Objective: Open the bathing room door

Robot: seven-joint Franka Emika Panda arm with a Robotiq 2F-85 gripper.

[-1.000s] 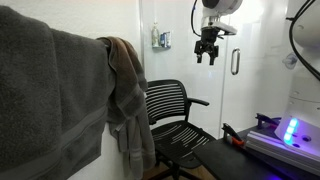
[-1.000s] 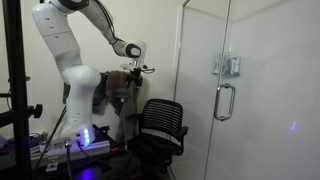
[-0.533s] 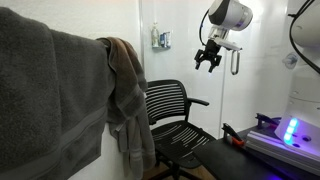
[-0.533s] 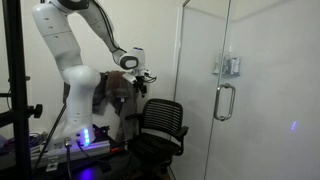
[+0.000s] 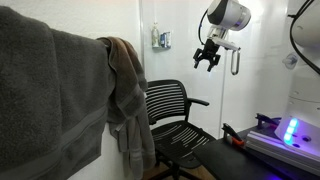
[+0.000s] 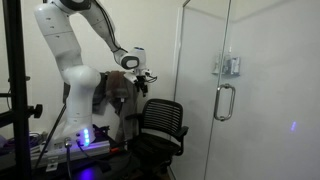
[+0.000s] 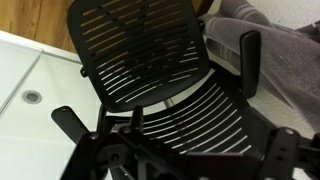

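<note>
The bathing room door [image 5: 248,95], a tall clear glass panel, is standing behind the arm in an exterior view. A black mesh chair [image 6: 160,125] is sitting below the pincer [image 5: 207,60], which is hanging in mid-air, spread wide and gripping nothing, apart from the door's chrome loop handle [image 5: 236,62].

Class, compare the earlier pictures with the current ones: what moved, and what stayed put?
The end effector dropped lower, a little toward the bathing room door, and is still moving over the chair. It grasped nothing. Door, handle, chair and towels unchanged.
</note>
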